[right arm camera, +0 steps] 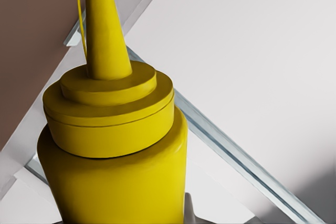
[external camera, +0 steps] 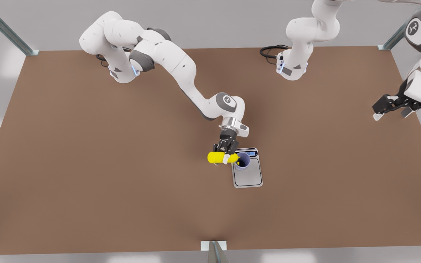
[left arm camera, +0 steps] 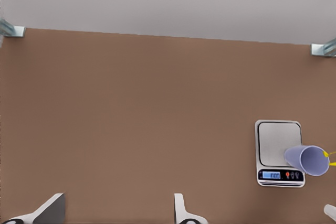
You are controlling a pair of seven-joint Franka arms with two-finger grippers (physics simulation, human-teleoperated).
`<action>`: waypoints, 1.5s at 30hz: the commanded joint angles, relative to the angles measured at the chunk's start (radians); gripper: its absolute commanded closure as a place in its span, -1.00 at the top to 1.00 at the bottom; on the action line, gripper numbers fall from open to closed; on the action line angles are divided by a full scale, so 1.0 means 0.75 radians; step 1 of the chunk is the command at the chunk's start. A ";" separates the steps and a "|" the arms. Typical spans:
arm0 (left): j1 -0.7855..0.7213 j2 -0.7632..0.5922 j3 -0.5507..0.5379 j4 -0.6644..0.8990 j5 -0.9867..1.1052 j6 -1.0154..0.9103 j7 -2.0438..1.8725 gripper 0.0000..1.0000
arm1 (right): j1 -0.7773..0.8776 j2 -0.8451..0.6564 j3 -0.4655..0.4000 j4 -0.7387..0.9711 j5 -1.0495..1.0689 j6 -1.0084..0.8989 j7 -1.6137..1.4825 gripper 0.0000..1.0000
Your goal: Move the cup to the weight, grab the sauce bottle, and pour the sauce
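The yellow sauce bottle [external camera: 219, 157] lies tipped on its side in the air, with my right gripper [external camera: 227, 156] shut on it from the far side. Its nozzle points at the mouth of the lavender cup [external camera: 243, 161]. The cup stands on the display end of the silver-grey weight [external camera: 249, 178]. The right wrist view shows the bottle [right arm camera: 113, 156] close up, with a thin yellow line running beside its nozzle. My left gripper [external camera: 391, 114] waits open, high over the table edge at the front view's right. From its wrist I see the cup [left arm camera: 307, 159], the weight [left arm camera: 277, 139] and my spread fingers [left arm camera: 181, 209].
Both arm bases stand along the far edge of the brown table [external camera: 86, 164], with a black cable [external camera: 270, 50] by the one on the front view's right. Metal frame posts rise at the far corners, and a bracket [external camera: 213, 245] sits at the near edge.
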 commanded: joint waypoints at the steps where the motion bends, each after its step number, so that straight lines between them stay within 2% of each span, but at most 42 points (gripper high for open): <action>1: -0.012 0.000 0.000 0.000 0.001 0.000 0.000 1.00 | 0.000 0.000 0.000 0.000 -0.001 0.000 0.000 0.14; 11: -0.014 0.004 0.000 0.000 -0.001 0.000 0.000 1.00 | -0.061 -0.049 0.014 0.028 0.070 0.073 0.002 0.14; 19: -0.014 0.004 0.000 0.000 -0.003 0.000 0.000 1.00 | -0.221 -0.188 0.012 0.020 0.815 0.337 -0.027 0.14; 20: -0.014 0.002 0.000 0.000 -0.003 0.000 0.000 1.00 | -0.251 -0.203 0.010 0.026 0.988 0.366 -0.090 0.14; 25: -0.014 0.004 0.000 0.000 -0.003 0.000 0.000 1.00 | -0.415 -0.260 -0.002 0.020 1.737 0.541 -0.575 0.14; 27: -0.014 0.004 0.000 0.000 -0.003 0.000 0.000 1.00 | -0.493 -0.278 -0.004 0.014 2.113 0.560 -0.922 0.14; 31: -0.014 0.004 0.000 0.000 -0.003 0.000 0.000 1.00 | -0.681 -0.374 -0.004 -0.158 2.792 0.568 -1.515 0.14; 38: -0.014 0.004 0.000 0.008 -0.005 0.000 0.000 1.00 | -0.861 -0.399 0.002 -0.364 3.637 0.501 -2.084 0.14; 41: -0.014 0.004 0.000 0.010 -0.003 0.000 0.000 1.00 | -0.959 -0.393 0.002 -0.395 3.828 0.280 -2.287 0.14; 45: -0.016 0.004 -0.002 0.010 -0.005 0.000 0.000 1.00 | -1.010 -0.364 0.008 -0.387 3.862 0.161 -2.479 0.14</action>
